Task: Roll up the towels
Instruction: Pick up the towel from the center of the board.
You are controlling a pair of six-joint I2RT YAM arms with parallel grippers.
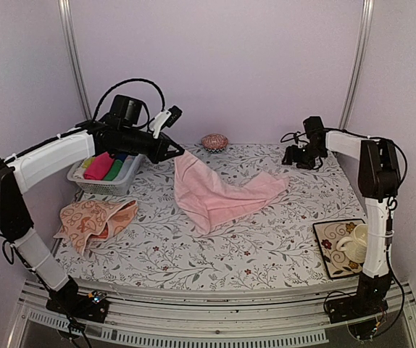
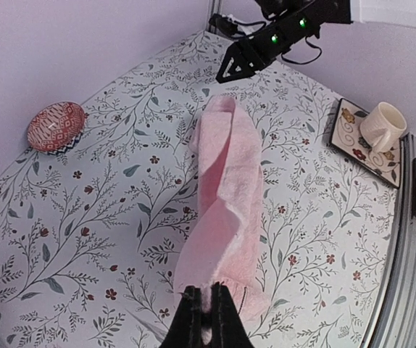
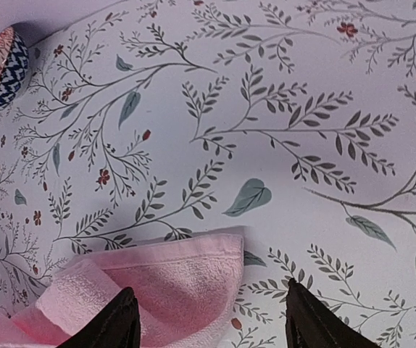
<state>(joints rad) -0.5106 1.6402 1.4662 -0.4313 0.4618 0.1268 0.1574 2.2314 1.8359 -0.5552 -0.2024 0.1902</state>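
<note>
Pink terry towel point(image 1: 219, 192) drapes across the floral-print tabletop point(image 1: 193, 254), one corner pinched up in the left hand point(image 1: 179, 151). Right hand point(image 3: 208, 319) is spread wide over the far corner; crumpled peach swirly-patterned towel point(image 1: 92, 217) lies at left.

Middle of table point(image 1: 266, 250): centre towel point(image 1: 219, 192), raised at rear-left corner in left end effector point(image 1: 181, 152); right end effector point(image 1: 290, 158) just beside its right corner; front left, second towel point(image 1: 92, 217); behind that, basket point(image 1: 117, 185) with rolled cloths point(image 1: 101, 165) inside; at back edge, bowl point(image 1: 214, 141), behind centre towel; front right, tray point(image 1: 329, 235) with mug point(image 1: 353, 243) on it.
</note>
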